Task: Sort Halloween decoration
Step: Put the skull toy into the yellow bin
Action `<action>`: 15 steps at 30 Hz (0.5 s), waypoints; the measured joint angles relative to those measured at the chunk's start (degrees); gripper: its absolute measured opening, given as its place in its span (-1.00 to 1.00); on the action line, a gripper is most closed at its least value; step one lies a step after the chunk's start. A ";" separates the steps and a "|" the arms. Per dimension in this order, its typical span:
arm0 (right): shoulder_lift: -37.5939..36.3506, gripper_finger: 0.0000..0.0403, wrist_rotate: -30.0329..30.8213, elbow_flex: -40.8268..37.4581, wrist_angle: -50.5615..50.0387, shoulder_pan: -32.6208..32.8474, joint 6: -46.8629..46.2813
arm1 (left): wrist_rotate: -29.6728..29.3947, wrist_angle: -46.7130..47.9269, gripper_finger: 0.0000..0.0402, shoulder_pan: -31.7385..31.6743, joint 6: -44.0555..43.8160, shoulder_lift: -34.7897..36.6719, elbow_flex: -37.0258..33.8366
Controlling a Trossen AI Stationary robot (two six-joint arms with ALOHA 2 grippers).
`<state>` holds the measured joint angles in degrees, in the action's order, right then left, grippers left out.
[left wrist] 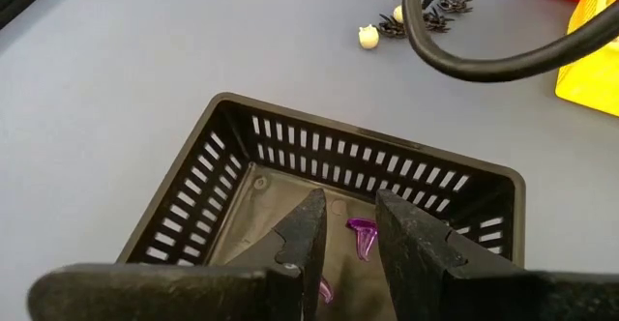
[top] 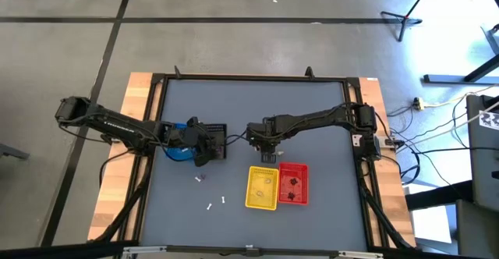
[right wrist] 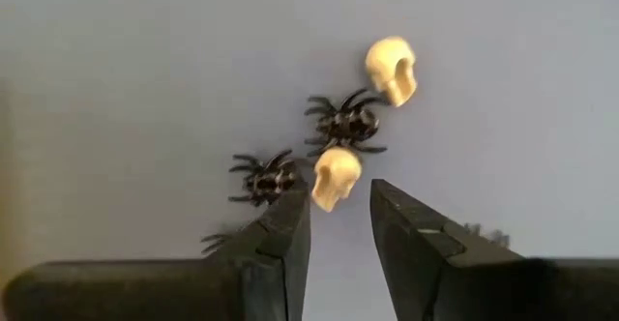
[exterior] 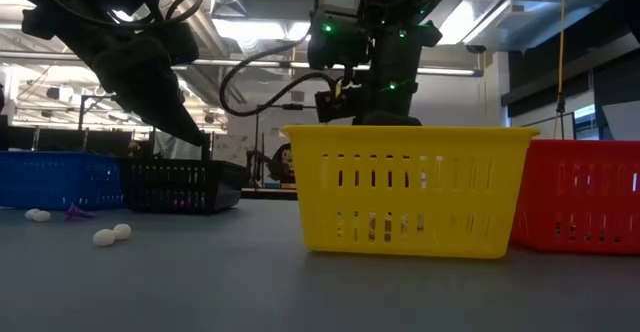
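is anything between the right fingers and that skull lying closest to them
Nothing visible. The right gripper is open, and the nearest skull lies on bare table just ahead of the gap. Two black spiders crowd it, one beyond and one beside.

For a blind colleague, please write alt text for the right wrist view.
The right gripper hangs open over the grey table, just above a cream skull. Two black spiders and a second skull lie close by.

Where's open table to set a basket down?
Bare: the far strip beyond the black basket and both arms, and the right side past the red basket. Crowded: centre, with spiders and skulls under the right gripper, and loose trinkets near the yellow basket.
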<state>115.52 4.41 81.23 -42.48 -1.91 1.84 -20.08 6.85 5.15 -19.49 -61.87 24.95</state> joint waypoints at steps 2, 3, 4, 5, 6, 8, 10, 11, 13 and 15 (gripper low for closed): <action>-0.04 -0.45 0.14 0.00 0.88 0.00 -0.01 | 0.00 -0.02 -0.57 0.01 0.00 0.00 0.00; -0.04 -0.45 0.13 0.00 1.58 0.00 0.03 | 0.00 0.00 -0.57 0.02 0.00 0.00 0.00; -0.04 -0.45 0.13 0.00 2.05 0.00 0.16 | 0.00 -0.01 -0.57 0.00 0.00 0.00 0.00; 0.03 -0.45 0.11 0.00 2.44 0.00 0.16 | 0.00 0.00 -0.57 0.02 0.00 0.00 0.00; 0.26 -0.45 0.11 0.00 2.90 0.00 0.16 | 0.00 -0.02 -0.57 0.02 0.00 0.00 0.00; 0.76 -0.45 0.00 0.00 2.19 0.00 0.18 | -0.01 0.00 -0.57 0.01 0.00 0.00 0.00; 1.70 -0.45 -0.02 0.00 2.28 0.00 0.18 | 0.00 -0.04 -0.57 0.00 0.00 0.00 0.00; 1.93 -0.45 -0.09 -0.03 1.88 0.00 0.17 | 0.00 0.00 -0.57 0.02 0.00 0.00 0.00; 2.20 -0.45 -0.07 -0.02 2.13 0.00 0.18 | 0.00 -0.01 -0.57 0.02 0.04 0.02 0.00; 2.45 -0.45 -0.08 0.04 2.40 0.00 0.18 | 0.00 -0.01 -0.57 0.01 0.10 0.02 0.00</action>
<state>117.97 4.33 81.28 -40.07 -1.91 2.02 -20.08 6.84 5.15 -19.38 -61.84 24.95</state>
